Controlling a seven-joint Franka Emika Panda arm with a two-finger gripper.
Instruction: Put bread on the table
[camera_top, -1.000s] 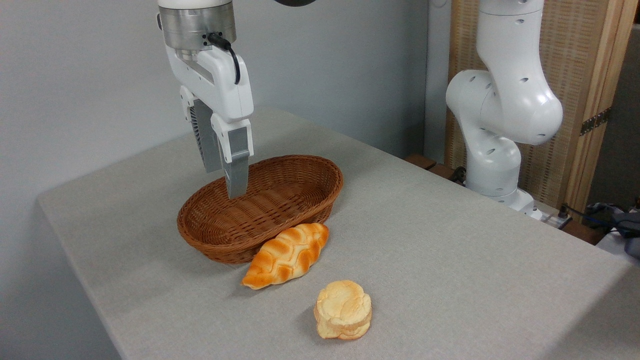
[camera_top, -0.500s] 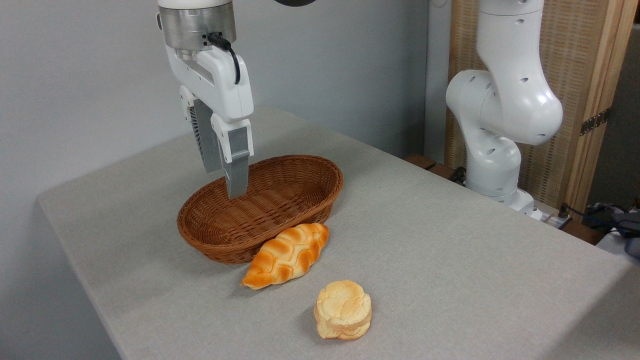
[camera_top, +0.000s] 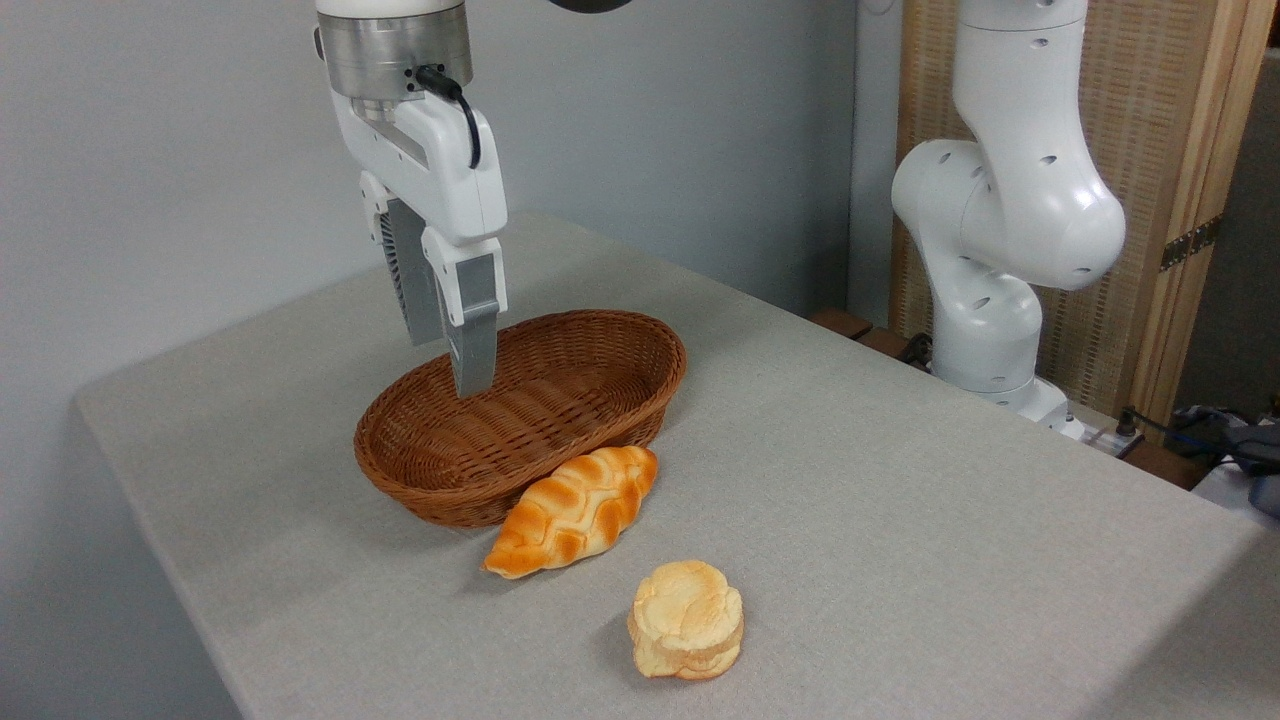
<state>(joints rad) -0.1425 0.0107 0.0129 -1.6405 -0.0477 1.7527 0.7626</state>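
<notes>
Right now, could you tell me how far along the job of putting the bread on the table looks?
It looks done: the bread rests on the table, clear of the wicker basket, which holds nothing. The braided loaf lies against the basket's front wall. Nothing is in hand: the gripper hangs over the basket with bare fingers. Nothing appears left.

The scene is evenly and brightly lit by soft, diffuse light from above. Only faint, blurred shadows are cast: a soft one under the bread (camera_top: 687, 620) towards the left, and another along the foot of the wicker basket (camera_top: 520, 415). A mild sheen is seen on the white arm housing (camera_top: 1010, 210); no harsh glare is present. Focus is sharp throughout, the cloth weave of the table (camera_top: 900, 520) being resolved. No motion blur or edge distortion is noticeable.
</notes>
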